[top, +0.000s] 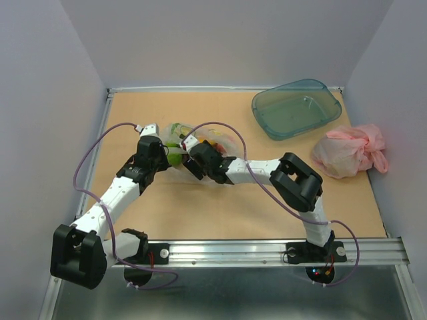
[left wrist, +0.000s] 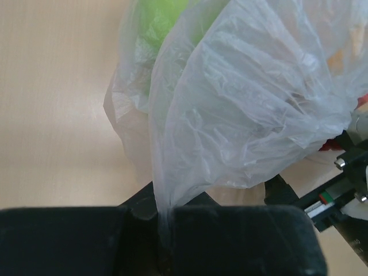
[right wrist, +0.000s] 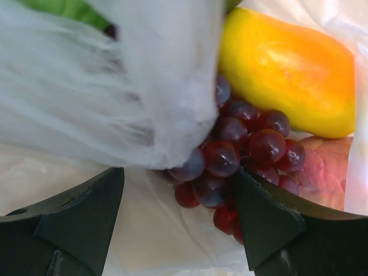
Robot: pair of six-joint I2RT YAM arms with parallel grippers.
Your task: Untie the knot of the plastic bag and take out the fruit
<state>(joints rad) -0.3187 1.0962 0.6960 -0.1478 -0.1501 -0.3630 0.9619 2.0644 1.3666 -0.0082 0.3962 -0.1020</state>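
Note:
The clear plastic bag [top: 200, 143] lies mid-table between both wrists. My left gripper [left wrist: 164, 224] is shut on a pinched fold of the plastic bag [left wrist: 241, 115] and holds it up, with a green fruit [left wrist: 158, 23] showing through. My right gripper [right wrist: 178, 224] is open inside the bag's mouth, its fingers either side of the dark purple grape bunch [right wrist: 241, 155]. The right finger touches the grapes. An orange-yellow mango-like fruit [right wrist: 287, 69] lies just beyond. A green fruit [top: 175, 159] shows in the top view.
A teal tray [top: 297, 107] stands at the back right. A pink plastic bag [top: 350, 150] lies at the right edge, in front of the tray. Grey walls close in three sides.

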